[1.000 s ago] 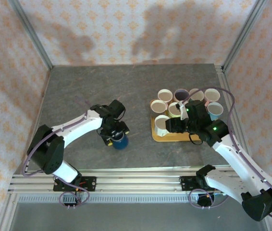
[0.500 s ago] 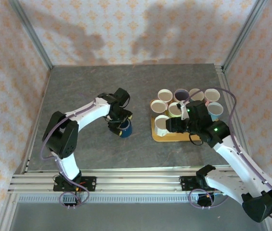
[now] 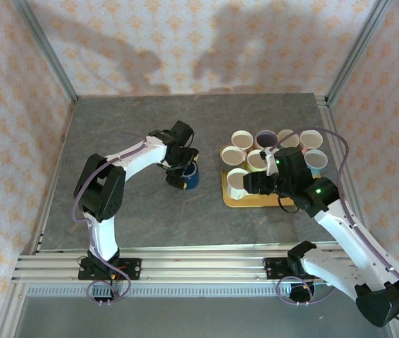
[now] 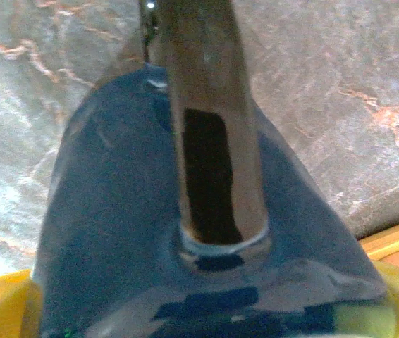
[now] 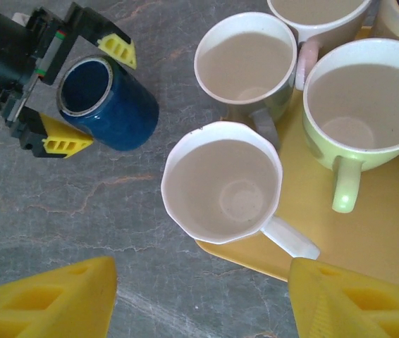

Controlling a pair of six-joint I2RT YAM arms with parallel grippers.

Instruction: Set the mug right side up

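Observation:
The blue mug (image 5: 115, 102) stands on the grey table with its mouth up, just left of the yellow tray (image 5: 390, 246). My left gripper (image 5: 90, 91) is open, with one yellow finger on each side of the mug near its rim. In the left wrist view the blue mug (image 4: 115, 232) fills the frame and its handle (image 4: 217, 141) faces the camera. From above, the blue mug (image 3: 189, 176) sits at the left gripper (image 3: 182, 169). My right gripper (image 5: 203, 310) is open and empty, hovering over a white mug (image 5: 221, 190) at the tray's near-left corner.
The yellow tray (image 3: 256, 201) holds several upright mugs, among them a light green one (image 5: 361, 113) and a grey-green one (image 5: 249, 60). Bare grey table (image 3: 115, 127) lies to the left and behind. Patterned walls and metal posts close in the workspace.
The left gripper has carried the blue mug away from the near edge and rightward toward the tray, and its jaws have spread wider. The right arm has barely moved.

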